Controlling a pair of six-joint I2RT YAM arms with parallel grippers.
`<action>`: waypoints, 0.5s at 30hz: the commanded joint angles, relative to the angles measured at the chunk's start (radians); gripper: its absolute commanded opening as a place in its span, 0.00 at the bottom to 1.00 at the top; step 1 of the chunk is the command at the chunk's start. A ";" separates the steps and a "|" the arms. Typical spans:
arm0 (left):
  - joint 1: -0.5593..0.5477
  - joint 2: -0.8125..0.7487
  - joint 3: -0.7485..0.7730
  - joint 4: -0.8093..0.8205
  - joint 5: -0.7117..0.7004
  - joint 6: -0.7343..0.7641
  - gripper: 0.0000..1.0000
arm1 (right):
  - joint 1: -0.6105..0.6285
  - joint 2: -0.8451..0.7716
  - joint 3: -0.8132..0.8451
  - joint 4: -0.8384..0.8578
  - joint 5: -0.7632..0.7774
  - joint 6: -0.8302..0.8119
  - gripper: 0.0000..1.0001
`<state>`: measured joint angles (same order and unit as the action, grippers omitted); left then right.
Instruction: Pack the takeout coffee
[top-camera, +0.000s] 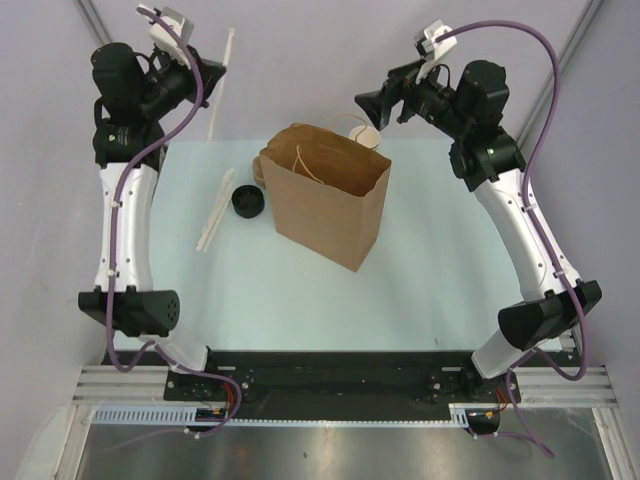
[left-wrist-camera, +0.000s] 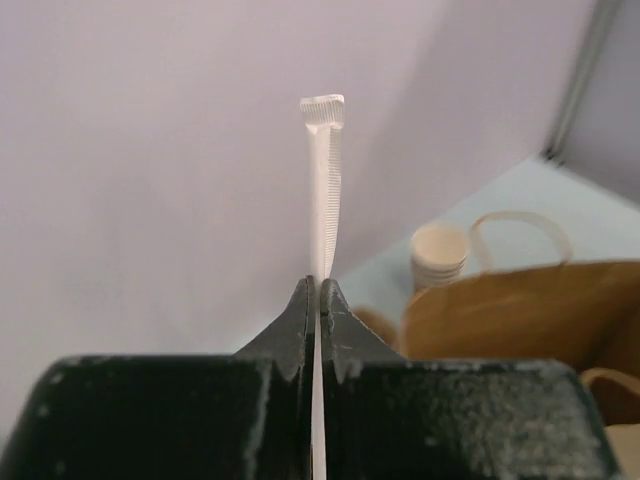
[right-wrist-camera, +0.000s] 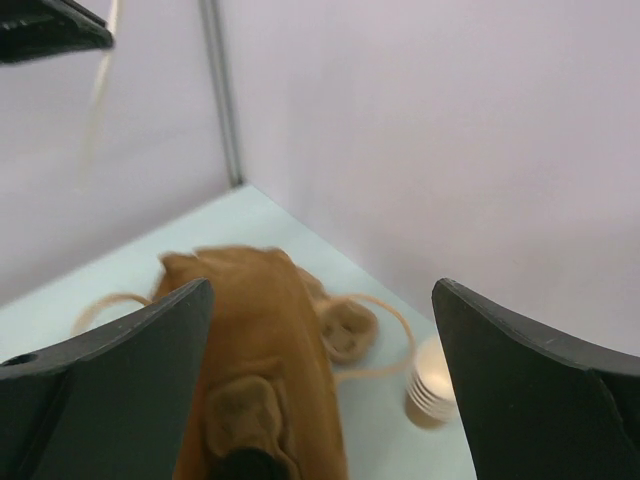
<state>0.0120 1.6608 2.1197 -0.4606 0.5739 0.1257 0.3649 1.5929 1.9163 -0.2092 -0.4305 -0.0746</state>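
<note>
The takeout coffee does not show as such in any view. A blurred dark shape (right-wrist-camera: 245, 465) lies low in the mouth of the brown paper bag (top-camera: 325, 195); I cannot tell what it is. The bag stands open at mid-table, also seen in the left wrist view (left-wrist-camera: 520, 310) and right wrist view (right-wrist-camera: 265, 340). My left gripper (top-camera: 214, 70) (left-wrist-camera: 319, 285) is raised at the far left, shut on a white paper-wrapped straw (left-wrist-camera: 325, 180) that points up past its tips. My right gripper (top-camera: 372, 105) (right-wrist-camera: 320, 290) hangs open above the bag's far right corner, holding nothing.
A stack of lidless tan paper cups (top-camera: 364, 132) (left-wrist-camera: 440, 255) (right-wrist-camera: 432, 385) stands behind the bag next to its handle loop. A loose black lid (top-camera: 248, 203) and two more wrapped straws (top-camera: 213, 210) lie left of the bag. Walls close in behind.
</note>
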 joint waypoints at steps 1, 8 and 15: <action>-0.089 -0.078 -0.041 0.296 0.190 -0.136 0.00 | 0.043 0.039 0.133 0.175 -0.125 0.169 0.96; -0.251 -0.118 -0.144 0.589 0.231 -0.241 0.00 | 0.121 0.093 0.199 0.399 -0.151 0.346 0.92; -0.326 -0.093 -0.150 0.668 0.254 -0.322 0.00 | 0.183 0.131 0.251 0.433 -0.105 0.319 0.83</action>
<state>-0.2848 1.5703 1.9747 0.0952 0.7856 -0.1268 0.5304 1.7100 2.1044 0.1379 -0.5579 0.2340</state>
